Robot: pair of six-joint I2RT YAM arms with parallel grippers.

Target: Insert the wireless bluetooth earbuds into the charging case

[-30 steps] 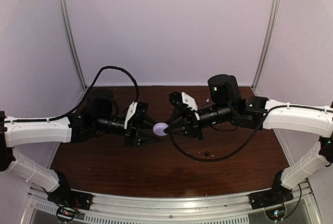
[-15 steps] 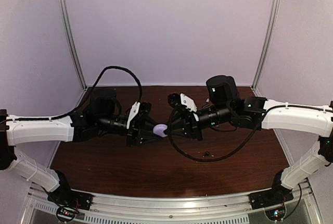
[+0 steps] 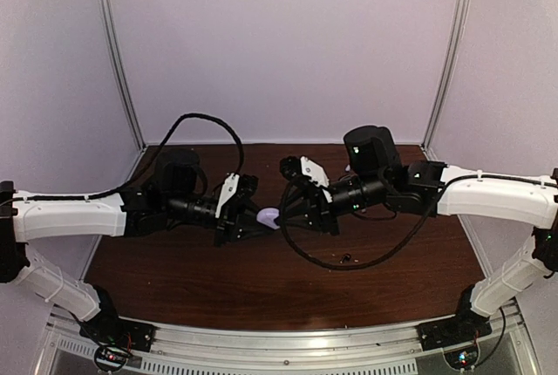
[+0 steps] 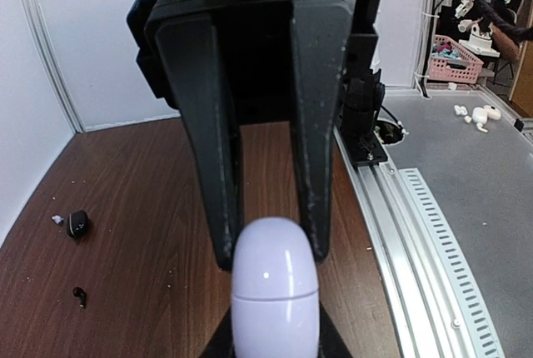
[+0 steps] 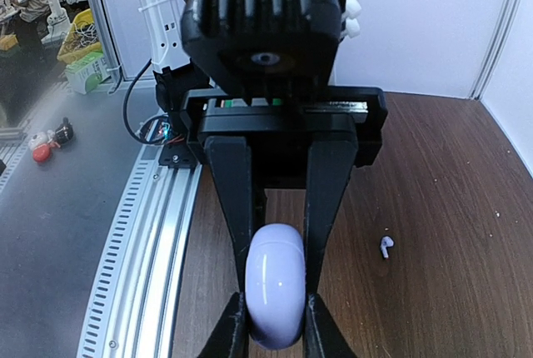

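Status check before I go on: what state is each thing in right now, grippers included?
charging case: lid closed, clamped between both grippers
left gripper: shut on the charging case
right gripper: shut on the charging case
black earbud: loose on the table
lilac earbuds: both loose on the table

Top view dim, soft, purple cast; wrist views bright, sharp; glare streak on lilac case (image 4: 275,279).

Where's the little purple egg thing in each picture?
Top: the case is near the centre.
Left wrist: bottom centre.
Right wrist: bottom centre.
Shared landmark: the brown table lies under it in all three.
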